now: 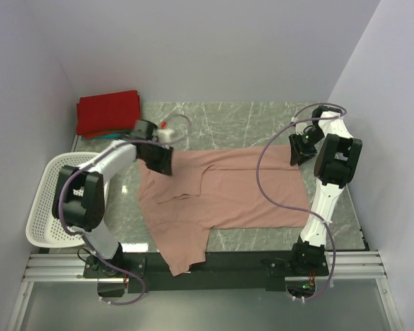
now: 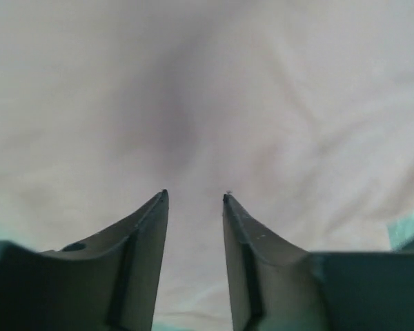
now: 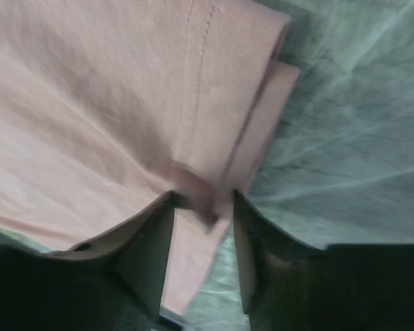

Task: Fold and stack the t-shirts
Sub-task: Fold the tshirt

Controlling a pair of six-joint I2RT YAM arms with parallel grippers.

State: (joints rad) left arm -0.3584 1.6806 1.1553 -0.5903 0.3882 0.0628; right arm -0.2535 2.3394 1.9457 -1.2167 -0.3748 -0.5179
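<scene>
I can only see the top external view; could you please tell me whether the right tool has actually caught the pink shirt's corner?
Observer: No, a ridge of the dusty-pink soft cloth t-shirt lies loose between the open fingers of the right tool, at the stitched hem.
Operator: Thank you. And the left tool?
Observer: The left tool sits close over plain pink cloth; no pinched fold shows, so I cannot tell its grip.
Operator: Is the right corner flat?
Observer: No, it is doubled over, two layers edging the green marbled tabletop.

Legible text, labels, brands, numbers: none. Pink t-shirt (image 1: 228, 193): plain cloth; arms beside it appear unmarked, view coarse.
</scene>
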